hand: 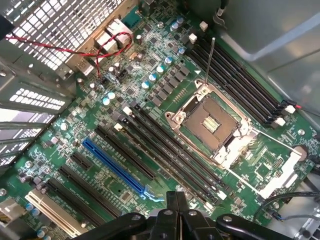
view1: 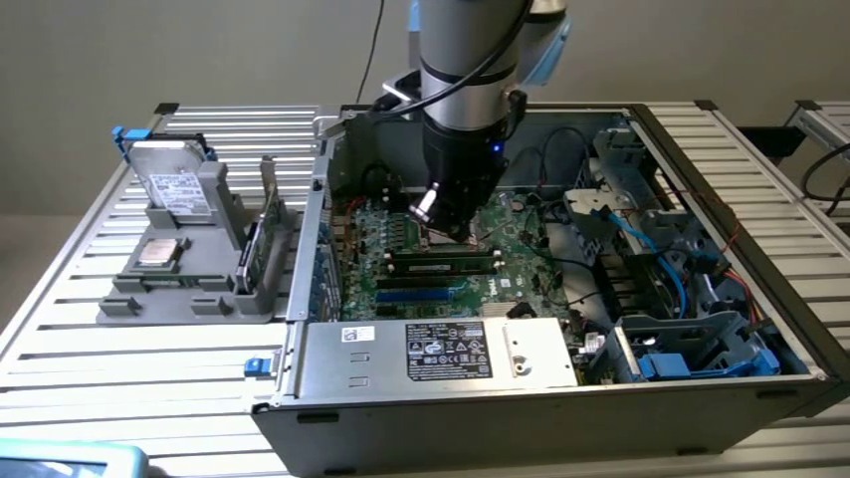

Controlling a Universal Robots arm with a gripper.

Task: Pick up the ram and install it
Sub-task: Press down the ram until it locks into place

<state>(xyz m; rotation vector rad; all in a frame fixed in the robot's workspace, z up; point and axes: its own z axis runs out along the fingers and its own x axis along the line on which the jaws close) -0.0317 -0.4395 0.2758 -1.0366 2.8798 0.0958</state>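
— Where's the ram (view1: 441, 266)?
— Standing upright in a motherboard (view1: 525, 284) slot inside the open computer case (view1: 531, 418), just below the gripper (view1: 445, 224).
— And the fingers (hand: 176, 210)?
— Pressed together, empty, above the board.

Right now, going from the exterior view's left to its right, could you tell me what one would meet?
Grey parts holder with a drive on top → upright green card → open computer case's wall → gripper over the motherboard → blue cables.
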